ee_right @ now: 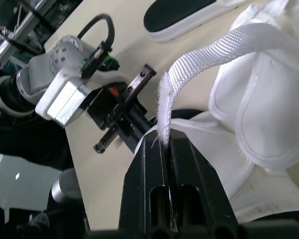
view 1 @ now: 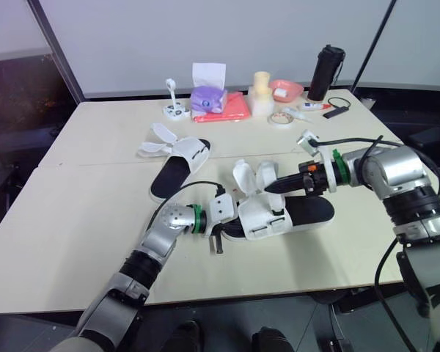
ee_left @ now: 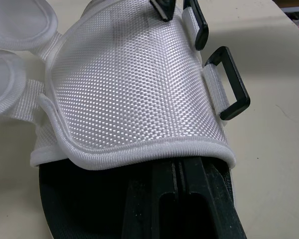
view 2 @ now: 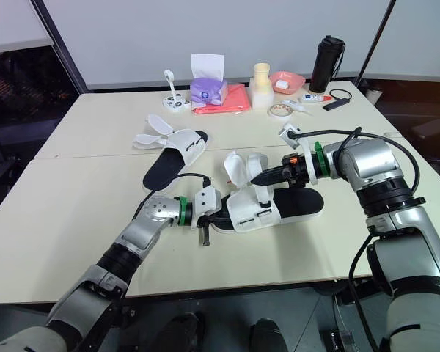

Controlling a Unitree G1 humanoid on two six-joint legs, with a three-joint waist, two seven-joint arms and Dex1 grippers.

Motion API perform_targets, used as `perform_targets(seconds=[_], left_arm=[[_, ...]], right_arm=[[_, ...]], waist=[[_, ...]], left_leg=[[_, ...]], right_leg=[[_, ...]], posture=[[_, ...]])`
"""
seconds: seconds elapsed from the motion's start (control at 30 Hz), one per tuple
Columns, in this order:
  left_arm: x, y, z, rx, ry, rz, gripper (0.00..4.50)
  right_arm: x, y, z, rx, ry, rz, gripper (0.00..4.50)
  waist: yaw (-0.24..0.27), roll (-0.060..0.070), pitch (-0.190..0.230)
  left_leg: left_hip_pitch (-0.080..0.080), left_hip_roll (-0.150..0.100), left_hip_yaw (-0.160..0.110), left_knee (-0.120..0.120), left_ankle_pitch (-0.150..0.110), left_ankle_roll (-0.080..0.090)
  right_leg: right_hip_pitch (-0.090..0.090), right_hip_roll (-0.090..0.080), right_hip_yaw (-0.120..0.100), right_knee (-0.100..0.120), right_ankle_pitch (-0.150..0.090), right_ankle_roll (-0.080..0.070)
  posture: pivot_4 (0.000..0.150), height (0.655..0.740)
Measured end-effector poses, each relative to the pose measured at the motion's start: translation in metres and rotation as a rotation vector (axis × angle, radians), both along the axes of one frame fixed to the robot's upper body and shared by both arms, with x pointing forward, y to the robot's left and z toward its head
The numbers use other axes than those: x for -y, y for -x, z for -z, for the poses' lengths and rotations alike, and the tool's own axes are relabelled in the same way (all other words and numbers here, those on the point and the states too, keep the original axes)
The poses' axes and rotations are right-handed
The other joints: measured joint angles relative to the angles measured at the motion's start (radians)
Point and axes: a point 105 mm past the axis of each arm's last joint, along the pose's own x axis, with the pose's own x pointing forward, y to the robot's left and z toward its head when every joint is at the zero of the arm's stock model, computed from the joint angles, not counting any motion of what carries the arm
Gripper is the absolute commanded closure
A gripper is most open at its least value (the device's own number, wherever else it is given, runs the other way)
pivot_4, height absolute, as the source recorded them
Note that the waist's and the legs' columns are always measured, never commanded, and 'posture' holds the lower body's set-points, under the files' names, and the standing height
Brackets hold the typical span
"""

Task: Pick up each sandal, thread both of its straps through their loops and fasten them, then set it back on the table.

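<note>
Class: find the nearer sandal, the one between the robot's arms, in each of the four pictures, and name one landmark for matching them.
Left eye view: near sandal, centre, between the arms.
Right eye view: same place, just right of centre.
Left wrist view: its white woven upper, close up.
Right wrist view: its white upper beyond the right end effector, which pinches a strap.
Shared landmark: its two padded white flaps.

This looks like a robotics lab or test room: 2 pale tables point(view 1: 81, 213) pushed together stand before plain white wall panels point(view 1: 205, 37) in dark frames, and unrelated props crowd the far edge: a tissue box point(view 1: 207, 95), a black tumbler point(view 1: 327, 72), a tape roll point(view 1: 281, 118), a pink bowl point(view 1: 287, 89).
</note>
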Motion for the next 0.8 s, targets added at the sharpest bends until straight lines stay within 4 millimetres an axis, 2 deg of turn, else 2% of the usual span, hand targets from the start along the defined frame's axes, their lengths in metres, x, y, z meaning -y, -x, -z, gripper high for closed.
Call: perform_targets(seconds=[0.13, 0.8], left_arm=[[0.0, 0.0, 0.0, 0.001, 0.001, -0.003, 4.5], [-0.001, 0.002, 0.0, 0.002, 0.001, -0.006, 4.5]], right_arm=[[0.002, 0.003, 0.007, -0.02, 0.008, -0.007, 4.45], [-0.007, 0.012, 0.008, -0.076, -0.027, -0.028, 4.45]], waist=[[-0.001, 0.0, 0.0], [-0.001, 0.0, 0.0]], left_leg=[[0.0, 0.0, 0.0, 0.0, 0.0, 0.0], [0.0, 0.0, 0.0, -0.001, 0.0, 0.0]], right_leg=[[0.0, 0.0, 0.0, 0.0, 0.0, 0.0], [0.0, 0.0, 0.0, 0.0, 0.0, 0.0]], posture=[[0.15, 0.74], [0.15, 0.74]])
